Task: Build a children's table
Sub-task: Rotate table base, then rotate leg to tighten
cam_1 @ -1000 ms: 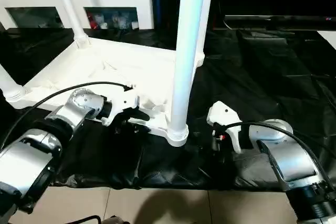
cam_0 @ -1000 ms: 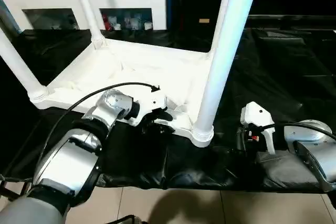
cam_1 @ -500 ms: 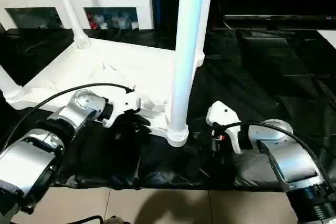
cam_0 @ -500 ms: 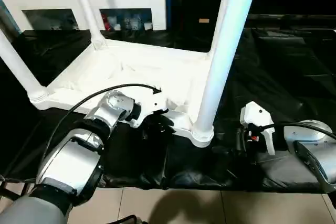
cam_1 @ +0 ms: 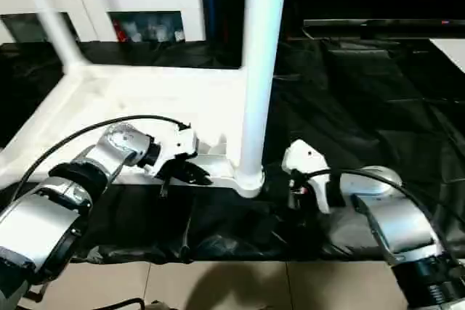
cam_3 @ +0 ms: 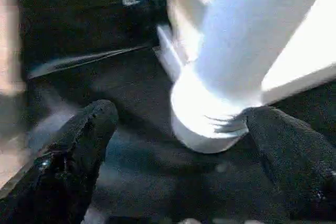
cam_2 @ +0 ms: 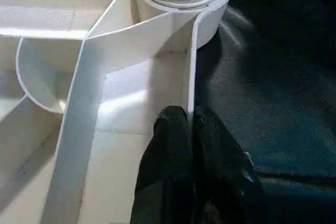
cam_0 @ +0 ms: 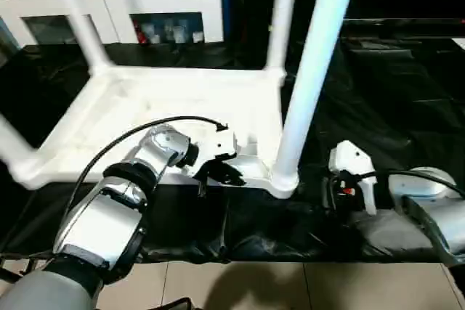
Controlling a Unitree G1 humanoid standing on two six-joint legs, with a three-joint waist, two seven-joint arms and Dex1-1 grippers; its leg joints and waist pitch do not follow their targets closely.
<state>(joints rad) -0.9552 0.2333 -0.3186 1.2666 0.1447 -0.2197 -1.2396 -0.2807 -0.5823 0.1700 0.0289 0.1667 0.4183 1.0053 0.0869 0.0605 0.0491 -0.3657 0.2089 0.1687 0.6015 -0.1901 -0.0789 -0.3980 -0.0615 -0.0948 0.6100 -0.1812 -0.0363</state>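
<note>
Left tool newly clamped on tabletop rim, right tool spread, leg top cropped.

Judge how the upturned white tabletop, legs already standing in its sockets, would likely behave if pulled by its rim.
The tabletop probably slides easily on the black sheet. Its thin ribbed walls suggest it is light yet fairly stiff. The tall legs could make it top-heavy.
</note>
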